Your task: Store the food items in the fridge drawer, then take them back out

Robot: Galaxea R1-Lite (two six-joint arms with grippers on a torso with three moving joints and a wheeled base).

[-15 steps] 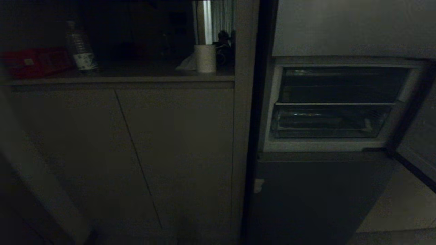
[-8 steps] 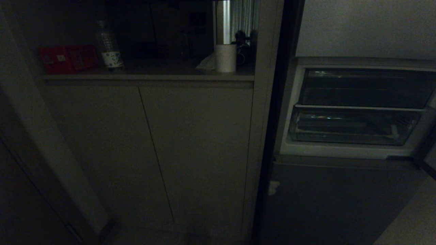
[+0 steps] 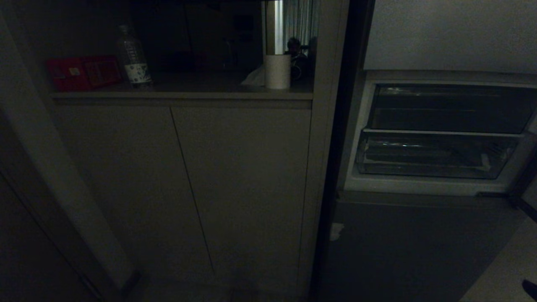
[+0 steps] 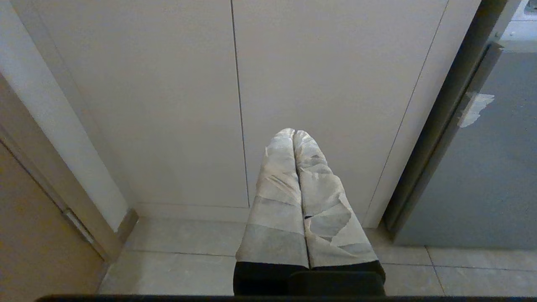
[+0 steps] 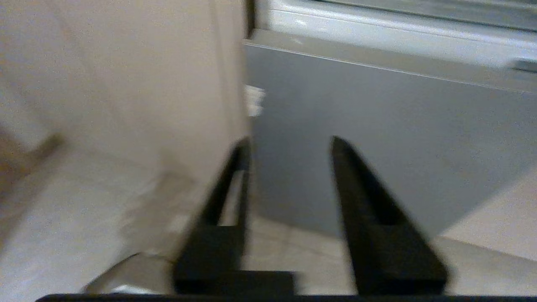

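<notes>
The right gripper, its jaws apart with nothing between them, sits low in front of the fridge, facing the closed grey panel under the open compartment, so the fridge drawer lies above and ahead of it and closer to this arm than to the left. The left gripper, its taped fingers pressed together and empty, hangs before the cabinet doors. The drawer is a wide, shallow, clear plastic tray with its long axis running across the fridge; I cannot make out any food in it, and red packages sit on the counter to the left.
</notes>
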